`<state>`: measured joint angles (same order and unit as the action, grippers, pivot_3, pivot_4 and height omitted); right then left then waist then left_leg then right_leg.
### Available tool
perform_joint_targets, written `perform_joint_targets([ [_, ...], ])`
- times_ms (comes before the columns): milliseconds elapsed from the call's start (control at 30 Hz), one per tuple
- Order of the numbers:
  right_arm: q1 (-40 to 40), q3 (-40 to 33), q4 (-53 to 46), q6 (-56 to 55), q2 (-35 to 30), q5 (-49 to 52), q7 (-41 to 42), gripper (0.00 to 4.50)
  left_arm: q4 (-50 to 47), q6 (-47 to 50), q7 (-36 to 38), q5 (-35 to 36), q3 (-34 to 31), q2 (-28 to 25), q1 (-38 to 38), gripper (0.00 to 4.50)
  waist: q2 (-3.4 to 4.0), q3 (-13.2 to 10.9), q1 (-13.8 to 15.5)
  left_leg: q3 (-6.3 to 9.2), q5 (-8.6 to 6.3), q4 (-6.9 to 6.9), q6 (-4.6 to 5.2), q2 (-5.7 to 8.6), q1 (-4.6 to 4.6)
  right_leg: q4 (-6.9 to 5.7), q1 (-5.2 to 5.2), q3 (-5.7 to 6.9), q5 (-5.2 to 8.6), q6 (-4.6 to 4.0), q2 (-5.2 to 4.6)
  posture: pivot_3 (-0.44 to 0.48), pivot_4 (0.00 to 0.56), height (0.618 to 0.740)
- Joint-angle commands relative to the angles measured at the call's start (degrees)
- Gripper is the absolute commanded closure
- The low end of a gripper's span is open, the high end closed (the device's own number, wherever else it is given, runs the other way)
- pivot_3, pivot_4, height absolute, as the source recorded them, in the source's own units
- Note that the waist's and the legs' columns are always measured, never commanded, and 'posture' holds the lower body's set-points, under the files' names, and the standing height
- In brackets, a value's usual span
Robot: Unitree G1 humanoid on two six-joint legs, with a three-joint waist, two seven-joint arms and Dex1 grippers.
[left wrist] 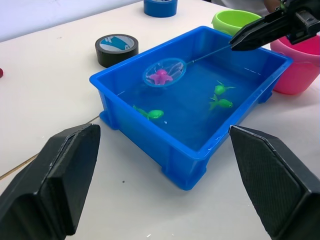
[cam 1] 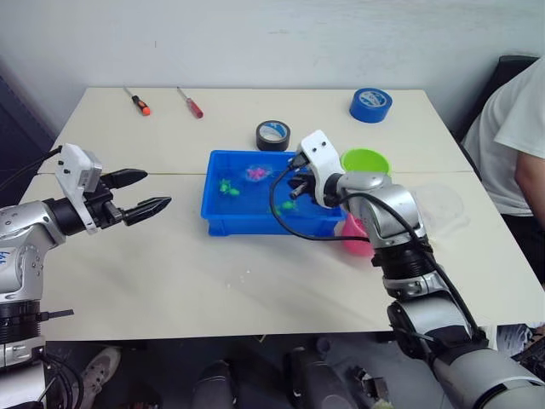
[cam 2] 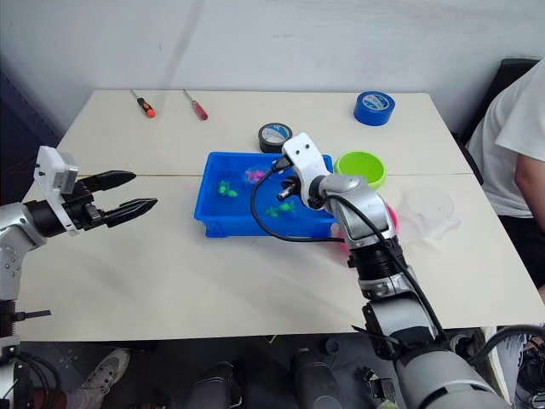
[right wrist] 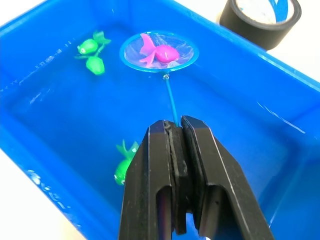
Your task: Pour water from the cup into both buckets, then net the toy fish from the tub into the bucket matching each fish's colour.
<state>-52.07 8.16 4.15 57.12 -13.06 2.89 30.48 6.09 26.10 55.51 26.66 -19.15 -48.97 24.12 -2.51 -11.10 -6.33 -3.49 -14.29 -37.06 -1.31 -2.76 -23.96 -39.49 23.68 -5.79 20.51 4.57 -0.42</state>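
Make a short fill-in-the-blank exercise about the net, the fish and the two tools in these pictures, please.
1. The fish lying in the net is ____ in colour.
2. The right tool is shut on the net's ____.
3. The left tool hovers over the table with its fingers ____.
4. Four ____ fish remain loose in the tub.

Missing words: pink; handle; open; green

Right gripper (cam 2: 292, 183) reaches over the tub (cam 2: 213, 217).
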Motion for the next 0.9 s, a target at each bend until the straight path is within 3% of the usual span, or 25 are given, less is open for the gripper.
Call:
perform_joint_targets([
  [33,2.9,-1.1,-9.8,2.9,-2.3,3.4,2.0,4.50,1.3,-2.0,1.9,0.3,-1.0,-2.2,1.8,0.03,0.00,0.0,0.1,0.07,0.00,-0.01,-0.01,0.00,-0.08,0.01,0.04,0.05,0.00,0.00,-0.01,0.000,0.150,0.734],
  [467,9.7,-2.7,-18.7,0.8,-7.5,10.1,4.1,4.50,3.2,-2.4,5.9,0.6,2.4,-1.8,4.5,0.03,0.00,0.0,0.3,0.14,0.00,0.01,0.00,0.04,-0.19,0.14,0.04,0.11,0.00,0.00,-0.05,0.000,0.150,0.734],
  [667,15.1,-7.1,-23.3,-2.7,-11.6,12.4,4.5,4.50,5.2,-3.0,8.7,0.0,7.4,0.9,9.2,0.03,0.00,0.0,1.5,0.14,0.00,0.01,0.01,0.04,-0.20,0.18,0.03,0.12,0.00,0.00,-0.02,0.000,0.150,0.734],
  [733,16.0,-10.1,-25.8,-1.2,-13.1,14.1,4.2,4.50,6.6,-3.3,9.7,-0.2,8.7,1.8,11.3,0.03,0.00,0.0,1.5,0.11,0.01,-0.02,0.01,0.04,-0.20,0.17,0.04,0.10,0.00,0.01,-0.01,0.000,0.150,0.734],
  [900,24.4,-25.4,-37.5,3.6,-23.8,20.2,7.2,4.50,8.1,-3.6,11.8,-0.4,12.1,4.9,16.0,0.03,0.04,0.0,2.6,0.16,-0.01,0.03,0.05,0.05,-0.25,0.33,-0.01,0.15,0.00,0.01,-0.01,0.000,0.150,0.734],
])
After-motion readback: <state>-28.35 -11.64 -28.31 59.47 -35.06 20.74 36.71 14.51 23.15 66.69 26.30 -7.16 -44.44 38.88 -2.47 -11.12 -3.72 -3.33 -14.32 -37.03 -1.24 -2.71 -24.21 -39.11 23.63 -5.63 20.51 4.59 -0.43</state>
